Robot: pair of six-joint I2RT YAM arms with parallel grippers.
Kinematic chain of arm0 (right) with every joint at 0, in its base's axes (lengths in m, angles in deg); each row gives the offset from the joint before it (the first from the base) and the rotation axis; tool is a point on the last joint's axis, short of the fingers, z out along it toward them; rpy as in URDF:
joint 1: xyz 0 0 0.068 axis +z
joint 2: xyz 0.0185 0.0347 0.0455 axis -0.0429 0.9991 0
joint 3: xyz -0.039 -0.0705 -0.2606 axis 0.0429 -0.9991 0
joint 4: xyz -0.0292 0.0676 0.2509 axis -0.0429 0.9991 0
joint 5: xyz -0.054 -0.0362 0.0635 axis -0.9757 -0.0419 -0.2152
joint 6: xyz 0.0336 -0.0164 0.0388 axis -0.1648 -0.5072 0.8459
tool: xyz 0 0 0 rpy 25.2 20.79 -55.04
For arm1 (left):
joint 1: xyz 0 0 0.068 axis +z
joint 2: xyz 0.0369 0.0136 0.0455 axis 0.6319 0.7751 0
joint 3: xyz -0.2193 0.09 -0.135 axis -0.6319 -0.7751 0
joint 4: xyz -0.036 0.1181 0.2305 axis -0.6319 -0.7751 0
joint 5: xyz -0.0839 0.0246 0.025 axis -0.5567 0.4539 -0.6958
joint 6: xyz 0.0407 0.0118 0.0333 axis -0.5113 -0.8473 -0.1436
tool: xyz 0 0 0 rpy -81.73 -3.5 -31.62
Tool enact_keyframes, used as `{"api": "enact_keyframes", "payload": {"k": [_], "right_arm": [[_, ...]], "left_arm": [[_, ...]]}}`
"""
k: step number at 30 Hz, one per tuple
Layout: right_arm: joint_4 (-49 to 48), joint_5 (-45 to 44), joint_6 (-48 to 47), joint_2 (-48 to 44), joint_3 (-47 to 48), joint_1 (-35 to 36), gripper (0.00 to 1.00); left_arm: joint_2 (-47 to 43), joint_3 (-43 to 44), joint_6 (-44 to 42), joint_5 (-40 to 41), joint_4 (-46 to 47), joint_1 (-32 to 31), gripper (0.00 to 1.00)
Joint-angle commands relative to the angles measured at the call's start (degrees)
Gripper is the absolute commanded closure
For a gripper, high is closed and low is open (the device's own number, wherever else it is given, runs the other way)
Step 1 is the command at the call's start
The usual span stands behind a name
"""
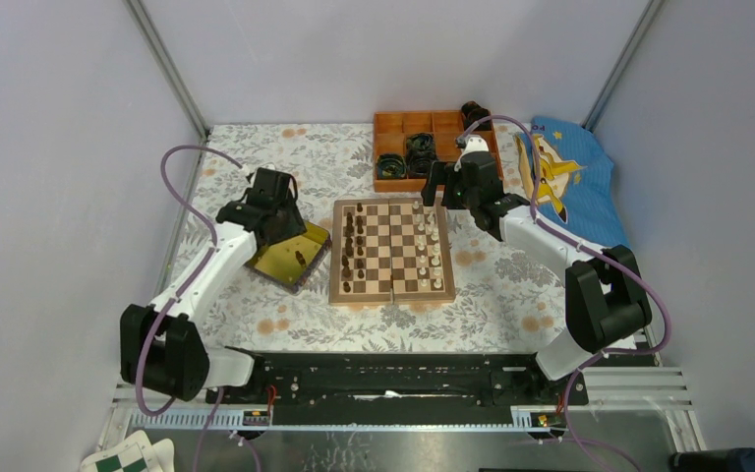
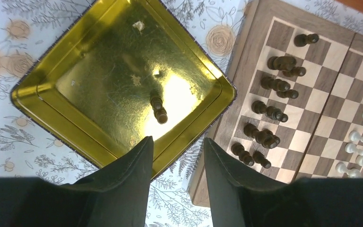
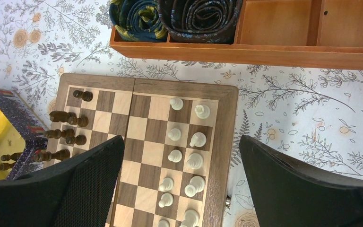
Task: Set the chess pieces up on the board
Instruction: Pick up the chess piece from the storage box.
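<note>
The left gripper hung half open and empty over the tray, where two dark pieces sat close together, off the board. A clean pick would need a straight descent, jaws astride one piece only, closing low without nudging its neighbour. The right gripper gaped wide over the board, holding nothing.

You've got a glossy gold metal tray, scratched and throwing glare, and a smooth wooden board with a satin finish. Pieces look like turned wood, the dark ones slightly shiny; the box is plain orange wood, its rolls patterned cloth. Tablecloth reads as matt printed fabric.
</note>
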Motion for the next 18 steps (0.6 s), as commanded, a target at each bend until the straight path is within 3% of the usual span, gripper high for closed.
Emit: {"api": "enact_keyframes", "payload": {"k": [1, 18], "right_arm": [[-2.8, 0.9, 0.1, -2.1, 0.2, -0.3, 0.0], [-2.8, 0.9, 0.1, -1.9, 0.1, -0.4, 0.0]], "left_arm": [[2.1, -2.4, 0.4, -4.0, 4.7, 2.0, 0.5], [9.8, -8.2, -1.2, -9.6, 11.2, 6.9, 0.53]]}}
